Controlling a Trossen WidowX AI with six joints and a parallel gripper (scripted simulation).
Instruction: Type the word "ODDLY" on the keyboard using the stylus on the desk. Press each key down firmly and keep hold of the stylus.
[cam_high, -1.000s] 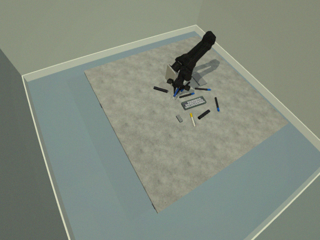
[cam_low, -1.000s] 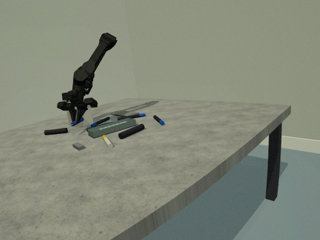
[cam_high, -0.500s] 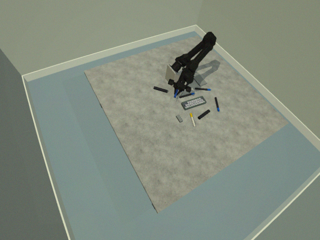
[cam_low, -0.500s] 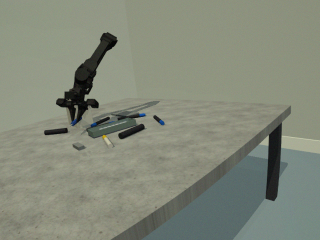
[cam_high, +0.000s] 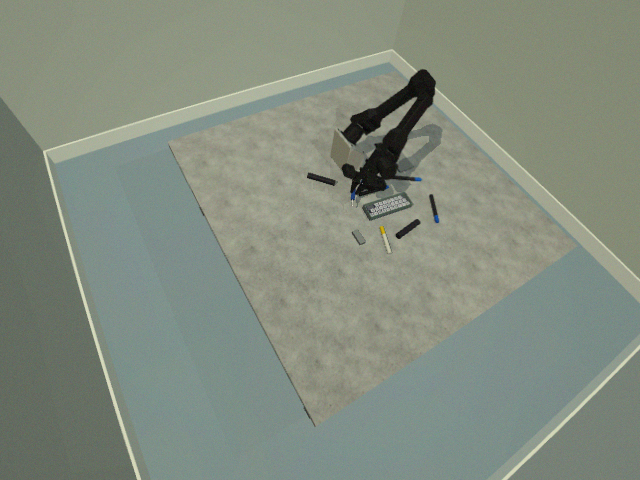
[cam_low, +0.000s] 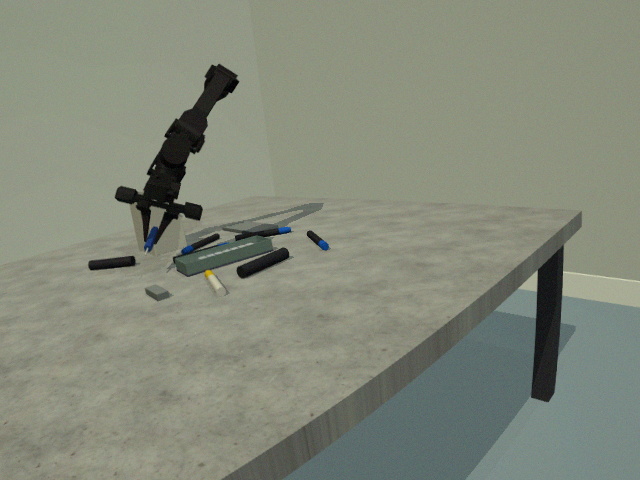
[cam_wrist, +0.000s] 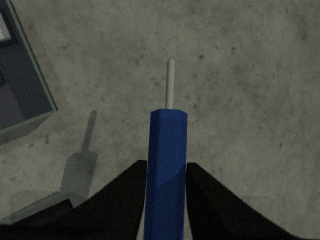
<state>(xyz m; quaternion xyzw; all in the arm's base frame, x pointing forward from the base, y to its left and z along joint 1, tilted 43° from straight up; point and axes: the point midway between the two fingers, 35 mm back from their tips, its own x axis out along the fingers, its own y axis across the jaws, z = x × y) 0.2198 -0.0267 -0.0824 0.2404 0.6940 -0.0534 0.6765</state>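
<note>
My gripper (cam_high: 354, 192) (cam_low: 150, 243) (cam_wrist: 166, 170) is shut on the blue stylus (cam_high: 353, 196) (cam_low: 152, 236) (cam_wrist: 167, 135). The stylus lies between the two black fingers, and its thin pale tip sticks out past them. It is tilted with the tip downward and held above the desk; its shadow is apart from it in the wrist view. The green-grey keyboard (cam_high: 387, 206) (cam_low: 222, 258) (cam_wrist: 30, 80) with pale keys lies beside the gripper, right of it in the top and exterior views. Only a corner of it shows at the left of the wrist view.
Black pens with blue ends (cam_high: 434, 206) (cam_low: 315, 239) lie behind and right of the keyboard. A black cylinder (cam_high: 407, 228) (cam_low: 263, 262), a white stick with yellow end (cam_high: 387, 242) (cam_low: 215, 283) and a grey block (cam_high: 358, 237) (cam_low: 157, 292) lie in front. Another black cylinder (cam_high: 321, 178) (cam_low: 111, 262) lies left.
</note>
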